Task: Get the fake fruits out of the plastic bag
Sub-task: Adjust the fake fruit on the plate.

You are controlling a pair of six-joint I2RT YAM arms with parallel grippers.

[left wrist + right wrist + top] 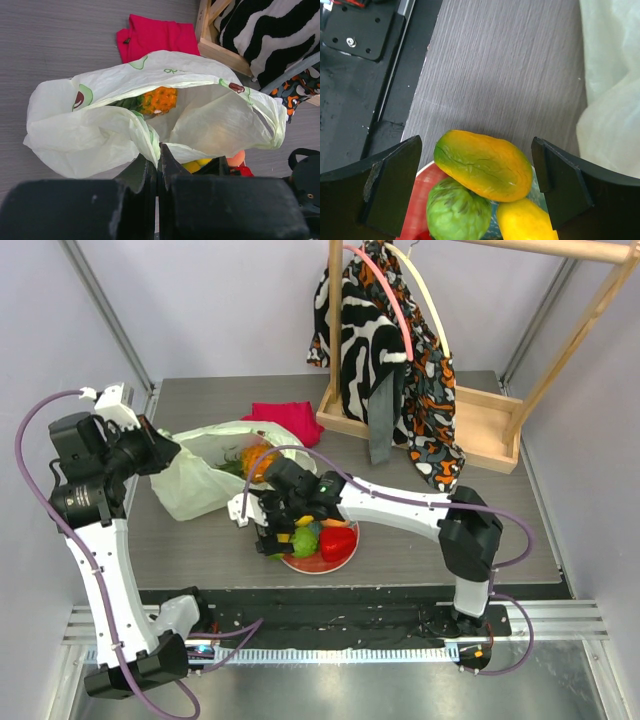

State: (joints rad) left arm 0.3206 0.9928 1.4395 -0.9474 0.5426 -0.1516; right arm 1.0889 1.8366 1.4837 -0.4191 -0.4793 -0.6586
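The pale yellow-green plastic bag (200,480) lies open on the table's left side. A small orange pineapple (158,100) with green leaves sits inside its mouth. My left gripper (159,151) is shut on the bag's near rim, pinching the film. My right gripper (477,185) stands open over a red plate (312,569). The yellow-orange mango (482,164) lies between its fingers with a gap on each side. It lies at the plate's edge, beside a green round fruit (457,212) and a yellow lemon-like one (525,222). A red pepper-like fruit (338,542) is on the plate too.
A red folded cloth (285,420) lies behind the bag. A wooden rack (480,435) with a patterned garment (400,350) stands at the back right. The black rail (360,75) of the table's near edge runs just beside the plate.
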